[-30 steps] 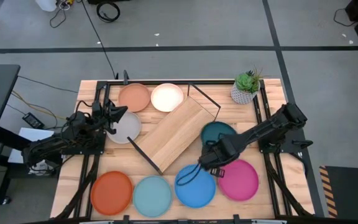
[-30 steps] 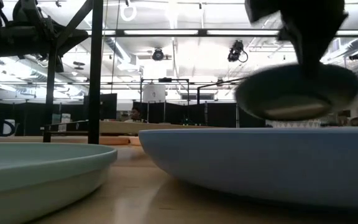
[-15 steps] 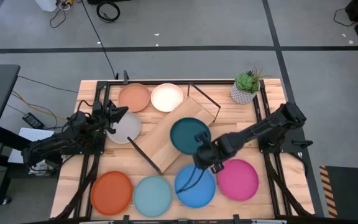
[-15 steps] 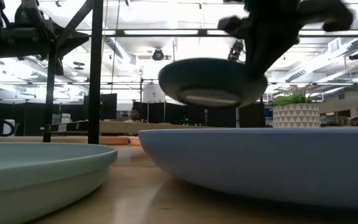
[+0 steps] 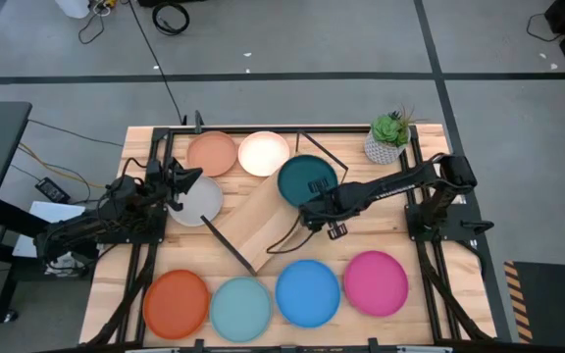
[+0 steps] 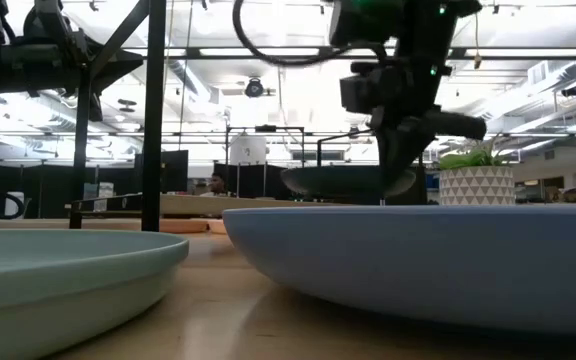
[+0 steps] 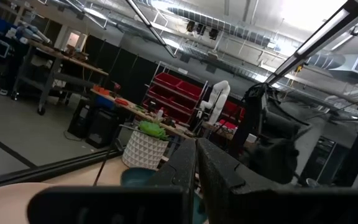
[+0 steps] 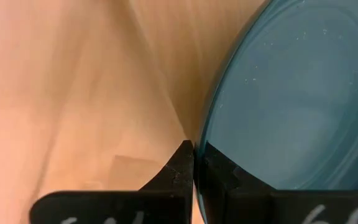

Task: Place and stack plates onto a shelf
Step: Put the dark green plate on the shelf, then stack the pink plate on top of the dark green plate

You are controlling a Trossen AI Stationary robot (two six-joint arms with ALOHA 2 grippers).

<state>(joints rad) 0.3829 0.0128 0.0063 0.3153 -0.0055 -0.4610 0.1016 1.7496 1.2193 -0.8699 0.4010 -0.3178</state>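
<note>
Evidently stiff and light, the teal plate (image 5: 307, 180) is down at the shelf's (image 5: 263, 227) far end, pinched at its rim by the right gripper (image 5: 311, 209), a slick edge-hold; the left gripper (image 5: 186, 178), clenched, waits beside the shelf.

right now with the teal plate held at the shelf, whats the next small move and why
Probably let it go. The right gripper pinches the teal plate by its rim at the far end of the shelf, and the low view shows the plate down at the board.
</note>
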